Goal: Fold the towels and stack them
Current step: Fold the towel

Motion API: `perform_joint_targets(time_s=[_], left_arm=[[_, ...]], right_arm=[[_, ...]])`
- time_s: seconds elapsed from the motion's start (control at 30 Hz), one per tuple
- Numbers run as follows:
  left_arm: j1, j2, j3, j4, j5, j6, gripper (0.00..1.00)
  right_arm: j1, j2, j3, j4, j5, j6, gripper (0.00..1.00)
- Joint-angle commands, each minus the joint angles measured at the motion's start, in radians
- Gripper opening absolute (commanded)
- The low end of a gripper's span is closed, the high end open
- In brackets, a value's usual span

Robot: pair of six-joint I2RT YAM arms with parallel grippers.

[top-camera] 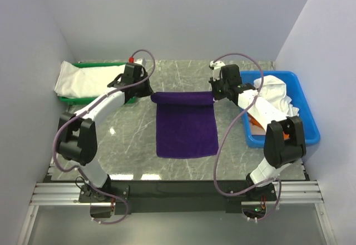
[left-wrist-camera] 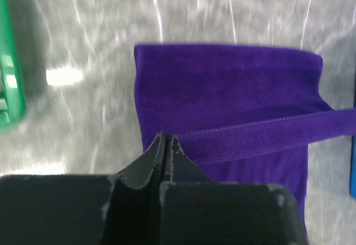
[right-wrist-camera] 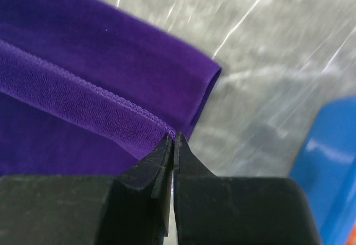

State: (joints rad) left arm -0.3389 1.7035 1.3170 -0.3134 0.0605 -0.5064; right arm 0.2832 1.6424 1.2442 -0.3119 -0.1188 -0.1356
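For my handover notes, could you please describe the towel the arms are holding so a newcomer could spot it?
On the grey marble table, look between the green tray and the blue bin. The purple towel lies there; the neighbouring towels are white and orange.

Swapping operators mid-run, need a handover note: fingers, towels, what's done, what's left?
Grip: left fingers shut on the purple towel at its far-left corner, right fingers shut on the far-right corner. The hem is taut between them, raised over the rest lying on the table.
Green tray, left: one folded white towel.
Blue bin, right: crumpled white and orange towels.
Done: one towel folded, apparently.
Left: finish this fold, stack it, then the bin's towels.
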Motion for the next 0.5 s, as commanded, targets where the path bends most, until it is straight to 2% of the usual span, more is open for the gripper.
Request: perform_joint_targets(time_s=[0.0, 0.23, 0.47], left_arm=[[-0.017, -0.088, -0.071, -0.023, 0.010, -0.044, 0.01], [-0.049, -0.202, -0.237, -0.030, 0.004, -0.110, 0.01], [-0.094, -0.254, -0.292, -0.052, -0.016, -0.142, 0.01]], right_arm=[[0.007, -0.098, -0.079, -0.023, 0.042, 0.068, 0.00], [0.011, -0.182, -0.199, -0.033, 0.103, 0.126, 0.00], [0.013, -0.225, -0.219, -0.038, 0.090, 0.165, 0.00]])
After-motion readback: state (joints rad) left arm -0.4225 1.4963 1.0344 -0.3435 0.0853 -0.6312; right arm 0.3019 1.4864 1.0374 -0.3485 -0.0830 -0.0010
